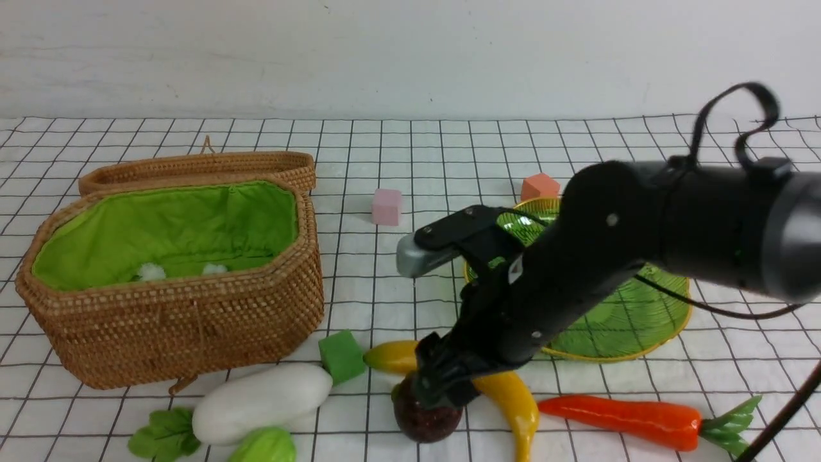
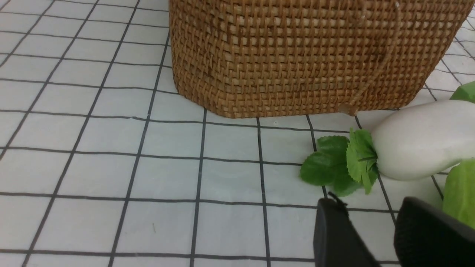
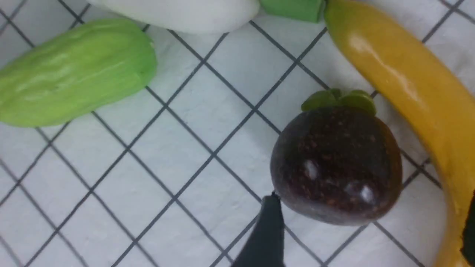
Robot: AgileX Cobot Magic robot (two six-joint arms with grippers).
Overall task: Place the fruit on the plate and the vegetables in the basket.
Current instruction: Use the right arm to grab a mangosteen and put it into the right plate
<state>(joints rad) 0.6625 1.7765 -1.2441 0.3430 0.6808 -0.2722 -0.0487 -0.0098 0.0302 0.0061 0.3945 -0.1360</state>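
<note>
Purple-brown ball [image 3: 336, 163] inside wide-open right gripper [image 1: 439, 398], banana [image 3: 408, 85] close alongside; left gripper [image 2: 371, 209] ajar, empty.

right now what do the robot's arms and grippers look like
The right arm is matte black, round-bodied, with small silver screws, a white sticker, a looped black cable and a silver-grey box on a black bracket. The right gripper and left gripper have black fingers.

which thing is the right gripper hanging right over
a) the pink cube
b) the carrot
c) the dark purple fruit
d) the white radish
c: in the front view the right gripper sits directly above the dark purple fruit, and its wrist view shows that fruit between the open jaws.
</note>
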